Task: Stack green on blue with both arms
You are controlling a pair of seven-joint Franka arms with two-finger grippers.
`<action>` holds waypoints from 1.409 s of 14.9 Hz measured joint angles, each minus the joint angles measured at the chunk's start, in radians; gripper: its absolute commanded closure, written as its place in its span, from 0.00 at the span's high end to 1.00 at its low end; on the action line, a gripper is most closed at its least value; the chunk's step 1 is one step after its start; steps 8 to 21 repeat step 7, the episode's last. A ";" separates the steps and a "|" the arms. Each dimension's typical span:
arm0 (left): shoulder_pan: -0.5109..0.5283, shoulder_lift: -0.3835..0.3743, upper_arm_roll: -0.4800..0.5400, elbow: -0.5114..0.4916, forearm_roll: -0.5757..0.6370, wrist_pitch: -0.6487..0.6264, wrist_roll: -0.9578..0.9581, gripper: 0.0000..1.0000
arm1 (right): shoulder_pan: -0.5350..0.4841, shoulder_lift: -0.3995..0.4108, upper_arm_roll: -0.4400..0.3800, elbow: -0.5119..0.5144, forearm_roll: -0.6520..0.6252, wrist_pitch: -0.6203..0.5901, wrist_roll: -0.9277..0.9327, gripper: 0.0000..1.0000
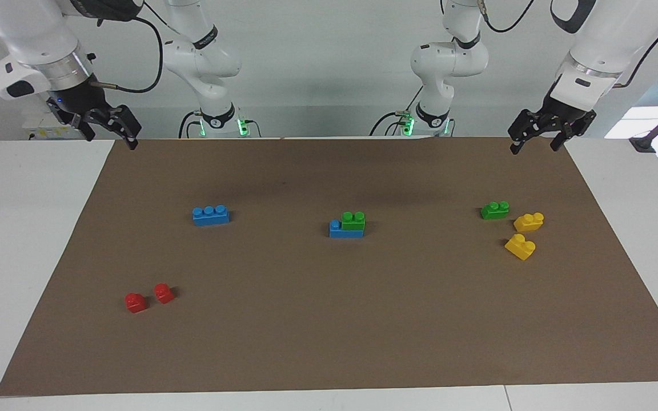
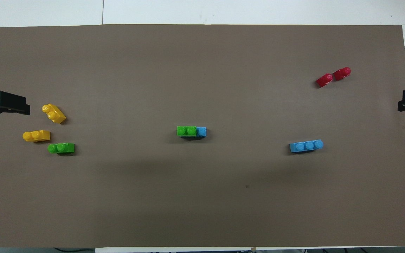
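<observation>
A green brick (image 1: 353, 221) sits on a blue brick (image 1: 336, 231) in the middle of the mat, covering two studs and leaving one blue stud bare; the pair also shows in the overhead view (image 2: 186, 131). A second green brick (image 1: 494, 210) lies loose toward the left arm's end. A second blue brick (image 1: 210, 215) lies loose toward the right arm's end. My left gripper (image 1: 536, 147) is open and empty, raised near the middle of the mat's edge at its own end. My right gripper (image 1: 111, 137) is open and empty, raised near the middle of the mat's edge at its end.
Two yellow bricks (image 1: 528, 221) (image 1: 520, 246) lie beside the loose green brick. Two red bricks (image 1: 135, 302) (image 1: 163, 293) lie farther from the robots toward the right arm's end. A brown mat (image 1: 329, 342) covers the white table.
</observation>
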 measured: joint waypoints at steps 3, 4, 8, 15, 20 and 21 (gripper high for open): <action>0.000 0.000 0.000 0.000 0.000 0.000 0.000 1.00 | 0.000 0.000 0.002 0.000 0.000 0.011 0.000 1.00; 0.000 0.000 0.000 0.000 0.000 0.000 0.000 1.00 | 0.000 0.000 0.003 0.000 0.000 0.011 0.000 1.00; 0.000 0.000 0.000 0.000 0.000 0.000 0.000 1.00 | 0.000 0.000 0.004 0.000 0.000 0.012 0.000 1.00; 0.000 0.000 0.000 0.000 0.000 0.000 0.000 1.00 | 0.000 0.000 0.004 0.000 0.000 0.012 0.000 1.00; 0.000 0.000 0.000 0.000 0.000 0.000 0.000 1.00 | 0.000 0.000 0.004 0.000 0.000 0.012 0.000 1.00; 0.000 0.000 0.000 0.000 0.000 0.000 0.000 1.00 | 0.000 0.000 0.004 0.000 0.000 0.012 0.000 1.00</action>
